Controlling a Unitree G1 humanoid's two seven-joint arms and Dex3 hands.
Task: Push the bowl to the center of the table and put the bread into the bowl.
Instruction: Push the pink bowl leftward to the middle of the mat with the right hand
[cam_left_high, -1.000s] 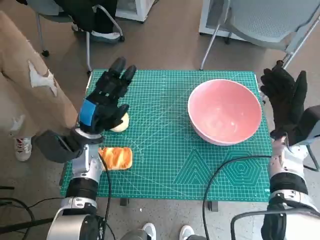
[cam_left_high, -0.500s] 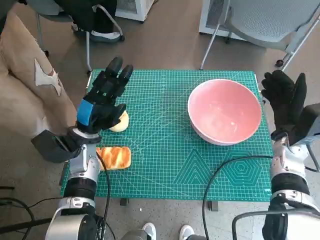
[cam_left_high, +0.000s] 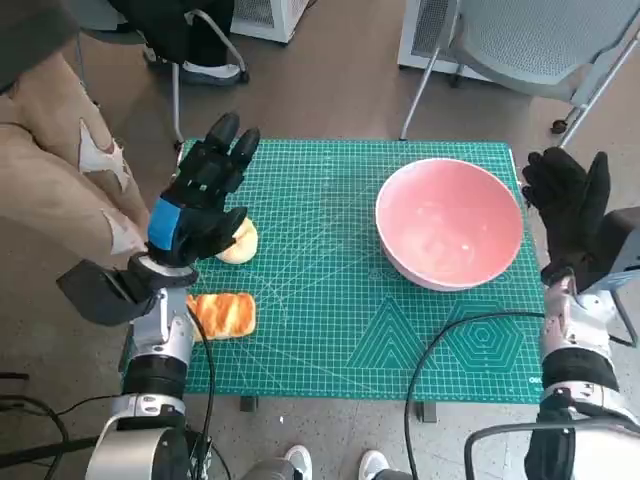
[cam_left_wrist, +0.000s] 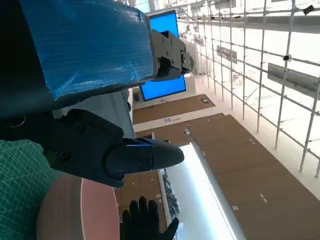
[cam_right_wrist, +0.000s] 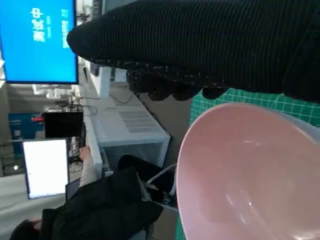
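Over the last second the left hand (cam_left_high: 200, 205) has drifted a little toward the table's left edge, while the toasted bread (cam_left_high: 222, 314) and the pale bun (cam_left_high: 240, 243) lie where they lay, and the pink bowl (cam_left_high: 449, 222) has not shifted. The right hand (cam_left_high: 572, 208) has barely changed its place beside the table's right edge.

The left hand now hangs above the green cutting mat (cam_left_high: 330, 320), its fingers spread and holding nothing; its blue-taped back faces up, and its thumb partly covers the bun just beneath it. The toasted bread lies flat on the mat close to the near-left corner, beside the left forearm, well apart from the bowl. The bun sits a little farther in from it, near the left edge.

The bowl stands upright on the right half of the mat, its rim close to the right edge (not at the middle of the table). The right hand is raised off the mat, just beside the bowl's rim, palm turned toward it, fingers apart and holding nothing; from the head view I cannot tell whether it touches the rim. In the right wrist view the bowl (cam_right_wrist: 250, 175) fills the lower part under the gloved hand (cam_right_wrist: 210, 45), and a person in dark clothes (cam_right_wrist: 95, 210) sits beyond. A person in tan trousers (cam_left_high: 60, 170) stands at the table's left.
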